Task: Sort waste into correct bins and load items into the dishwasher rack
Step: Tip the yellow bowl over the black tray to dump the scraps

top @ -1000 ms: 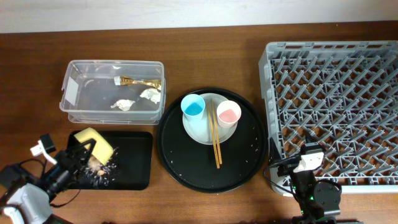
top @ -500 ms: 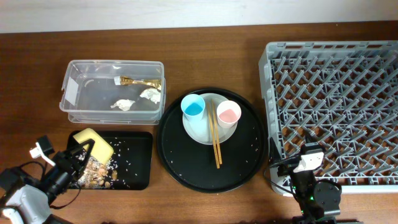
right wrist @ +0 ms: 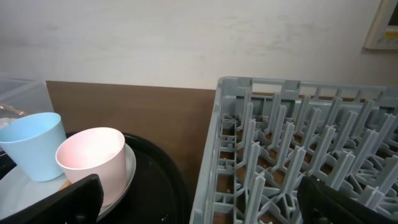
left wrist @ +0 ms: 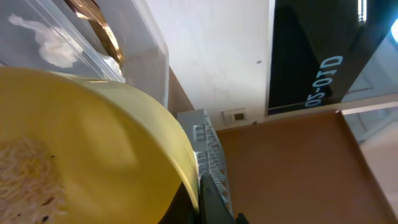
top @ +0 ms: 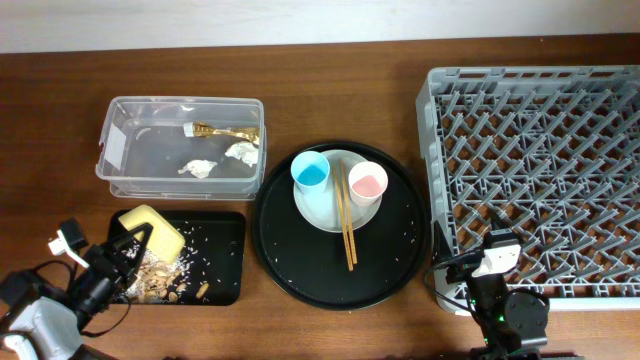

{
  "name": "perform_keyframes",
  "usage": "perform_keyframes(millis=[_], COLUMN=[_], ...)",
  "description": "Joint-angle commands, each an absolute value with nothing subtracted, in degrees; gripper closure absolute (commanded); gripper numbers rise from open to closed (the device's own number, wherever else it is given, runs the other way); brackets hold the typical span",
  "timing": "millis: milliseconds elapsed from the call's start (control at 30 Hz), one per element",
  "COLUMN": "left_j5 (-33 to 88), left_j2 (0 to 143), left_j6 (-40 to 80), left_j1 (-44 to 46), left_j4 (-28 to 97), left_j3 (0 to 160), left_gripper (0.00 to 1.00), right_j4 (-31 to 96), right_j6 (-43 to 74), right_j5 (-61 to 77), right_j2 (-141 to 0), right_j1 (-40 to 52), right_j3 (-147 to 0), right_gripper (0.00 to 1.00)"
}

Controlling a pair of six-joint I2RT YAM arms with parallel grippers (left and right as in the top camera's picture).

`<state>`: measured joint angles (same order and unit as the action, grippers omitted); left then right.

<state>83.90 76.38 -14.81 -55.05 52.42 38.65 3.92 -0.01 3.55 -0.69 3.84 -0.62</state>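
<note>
Left claw [top: 128,245] clenched on tilted yellow bowl [top: 152,228] over near-left black tray [top: 222,270]; right claw [right wrist: 202,202] released. Risk: crumbs [left wrist: 25,180] clinging inside drop onto tabletop [top: 60,130] if bowl swings wide.

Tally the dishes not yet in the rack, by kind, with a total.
Cups: 2 (light blue cup, pink cup)
Plates: 1 (pale plate)
Bowls: 1 (yellow bowl)
Chopstick pairs: 1 (chopsticks)
Total: 5
</note>
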Motion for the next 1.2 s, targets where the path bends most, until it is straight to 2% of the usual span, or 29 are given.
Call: perform_keyframes(millis=[0, 133, 233, 533, 667, 733, 767, 1000, 1167], left_j5=[87.68, 87.70, 87.29, 87.24, 87.26, 87.05, 87.05, 86.80, 82.19], left_j2=[75.40, 75.40, 75.42, 75.40, 75.40, 75.40, 75.40, 75.40, 75.42], left_j6=[-16.36, -15.09, -15.86, -15.51, -14.85, -14.90, -14.85, -15.07, -13.39], left_j1=[-55.29, -55.29, -55.29, -55.29, -55.29, -55.29, -55.29, -55.29, -55.29], left_j4=[51.70, 54.72, 50.85, 53.01, 57.23, 55.66, 55.07, 56.62, 50.85], left_j3=[38.24, 38.24, 38.24, 38.22, 38.22, 38.24, 38.24, 38.24, 38.24], left_gripper=[1.00, 1.00, 1.00, 1.00, 0.96, 0.96, 1.00, 1.00, 1.00], right_j4=[4.14, 4.14, 4.14, 4.14, 4.14, 4.14, 4.14, 4.14, 4.14], right_j6=[0.23, 0.23, 0.21, 0.23, 0.23, 0.23, 0.23, 0.23, 0.23], right_j5=[4.05, 4.05, 4.05, 4.05, 4.05, 4.05, 4.05, 4.05, 4.05], right_j2=[-0.36, -0.36, -0.36, -0.36, -0.36, -0.36, -0.36, -0.36, -0.36], right_j1=[4.05, 4.05, 4.05, 4.05, 4.05, 4.05, 4.05, 4.05, 4.05], right_j3=[-0.32, -0.32, -0.32, -0.32, -0.32, -0.32, -0.32, -0.32, -0.32], right_gripper=[0.02, 0.02, 0.02, 0.02, 0.02, 0.02, 0.02, 0.02, 0.02])
